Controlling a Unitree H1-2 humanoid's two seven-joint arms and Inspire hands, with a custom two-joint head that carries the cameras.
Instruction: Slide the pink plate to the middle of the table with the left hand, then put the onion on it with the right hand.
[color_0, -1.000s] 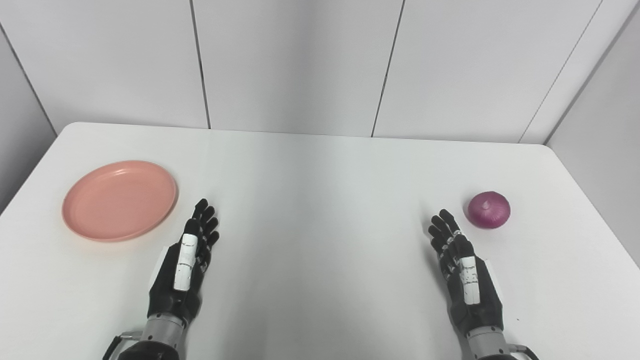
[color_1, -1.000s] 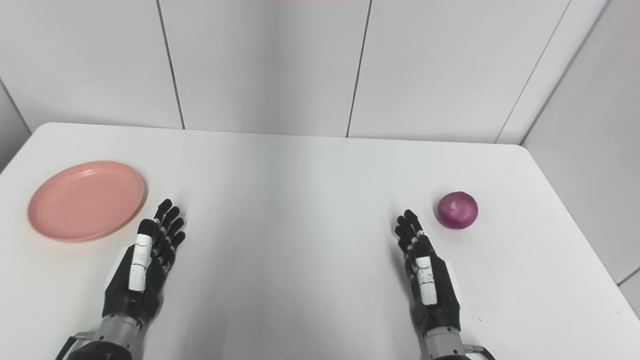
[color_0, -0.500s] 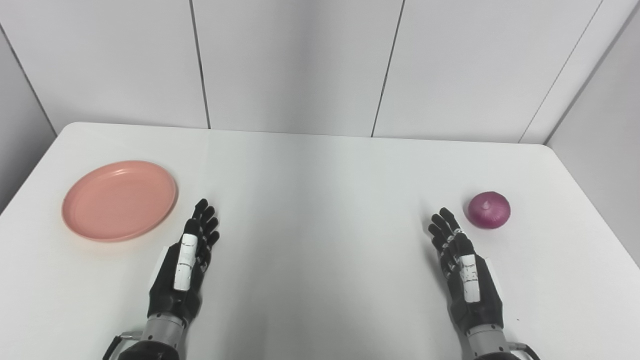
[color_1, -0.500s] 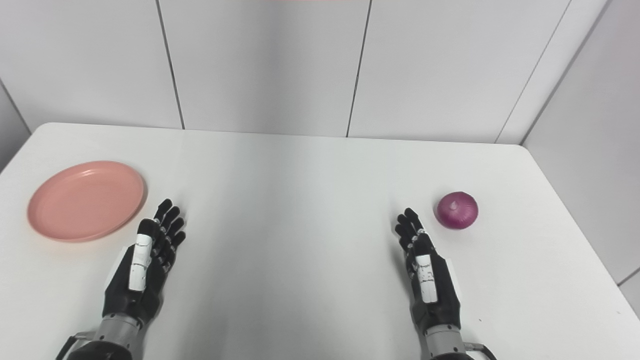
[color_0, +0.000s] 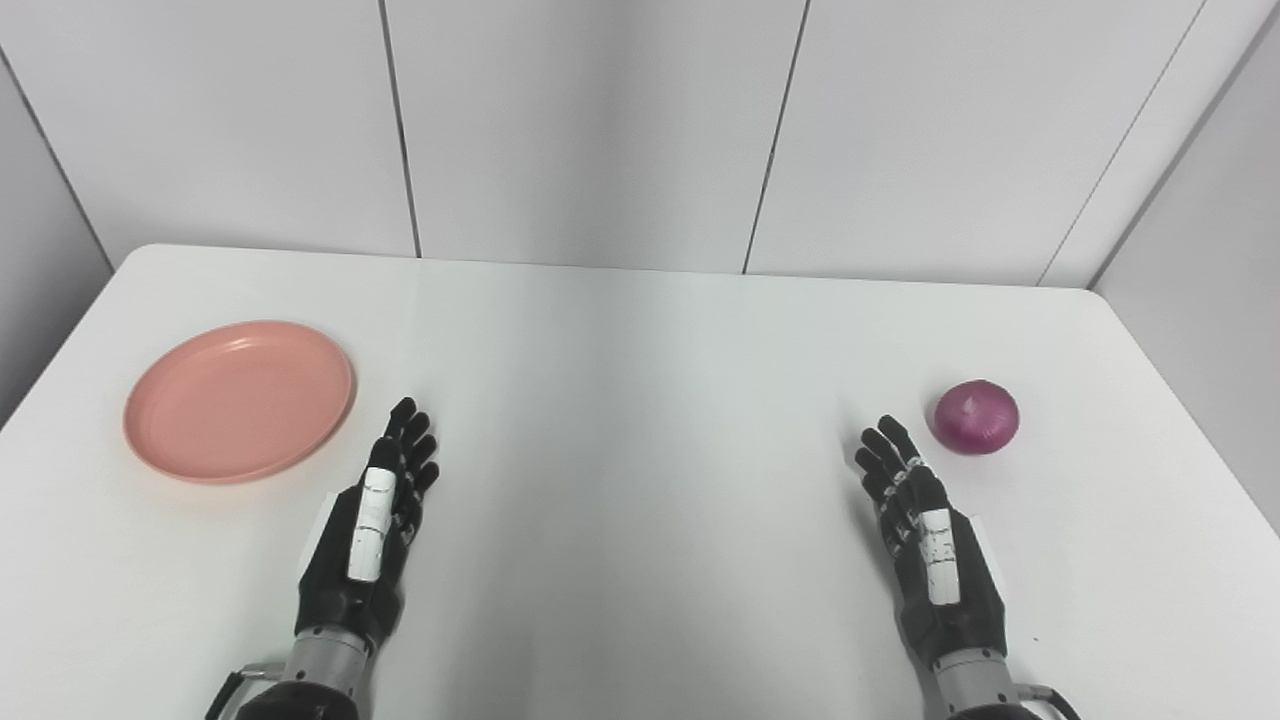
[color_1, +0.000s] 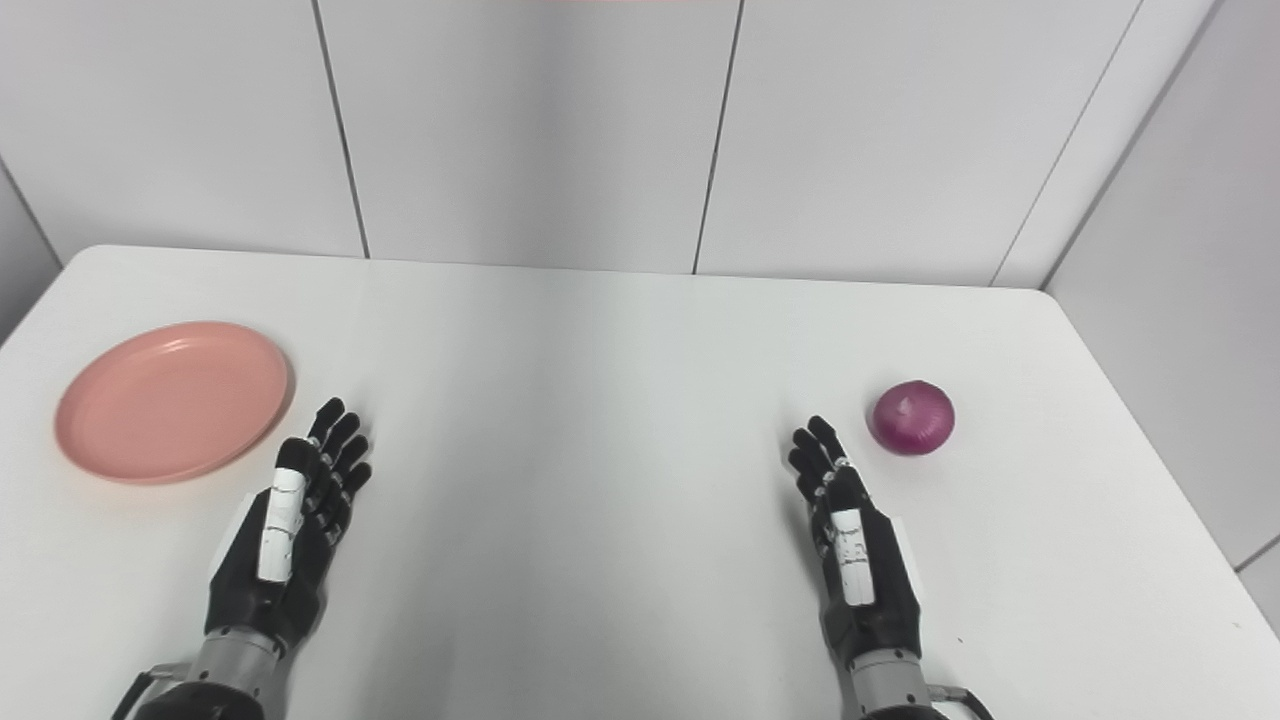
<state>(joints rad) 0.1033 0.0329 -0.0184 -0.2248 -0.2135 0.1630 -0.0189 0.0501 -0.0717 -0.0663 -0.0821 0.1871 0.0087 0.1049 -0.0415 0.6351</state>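
Observation:
A pink plate lies flat on the left side of the white table, with nothing on it. A purple onion sits alone on the right side. My left hand rests near the front edge, fingers stretched out and apart, its fingertips a short way right of the plate's near rim and not touching it. My right hand is open too, fingers extended, its tips just left of and nearer than the onion, with a small gap between them.
Grey wall panels rise directly behind the table's far edge. The table's right edge runs close past the onion, and its left edge lies just beyond the plate.

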